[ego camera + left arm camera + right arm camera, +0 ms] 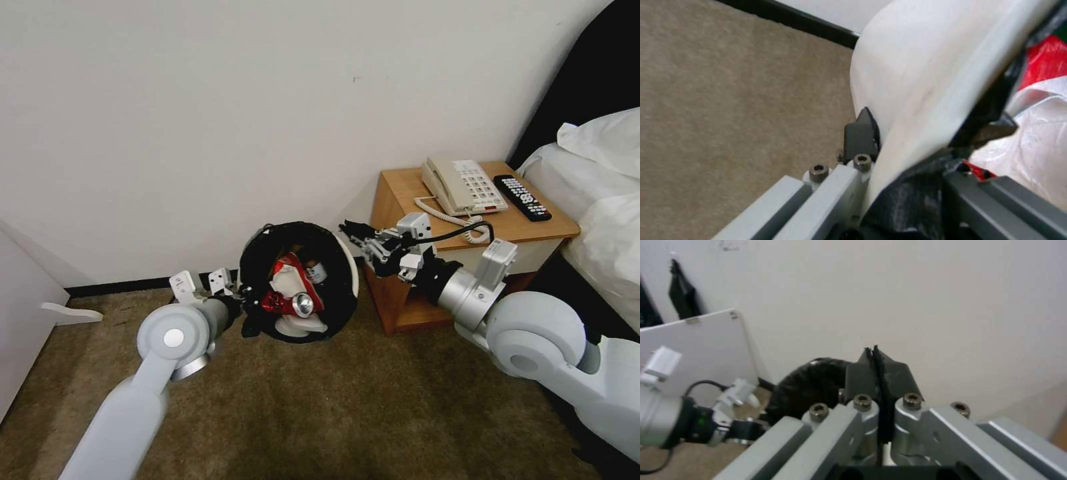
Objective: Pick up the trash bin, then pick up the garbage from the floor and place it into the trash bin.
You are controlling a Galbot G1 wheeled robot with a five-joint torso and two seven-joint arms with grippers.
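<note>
Brown carpet point(320, 413) covers the floor, and a plain white wall point(200, 100) fills the upper part of the head view. Near the middle of that view, the trash bin point(347, 263) is more or less upright with its open mouth facing the camera. Its black bag point(267, 243) lines the inside. Garbage sits in it: a red packet point(288, 263), a red can point(293, 303) and some white paper point(300, 327). From the lower left of the frame, the left arm reaches up to the bin. The left pincer point(925, 140) is closed on the bin's rim, with one finger point(860, 135) pressed on the white outside and the other on the bag inside, as the left wrist view shows. From the lower right, the right arm reaches in. The right pincer point(350, 232) hangs in the air just beside the bin's right edge, and its fingers point(862, 371) are pressed flat together with nothing between them. Behind it, at the right of the frame, stands a small wooden bedside table point(400, 193) with a phone point(463, 183) and a remote point(521, 197) on top. A white bed point(600, 193) is at the far right edge.
</note>
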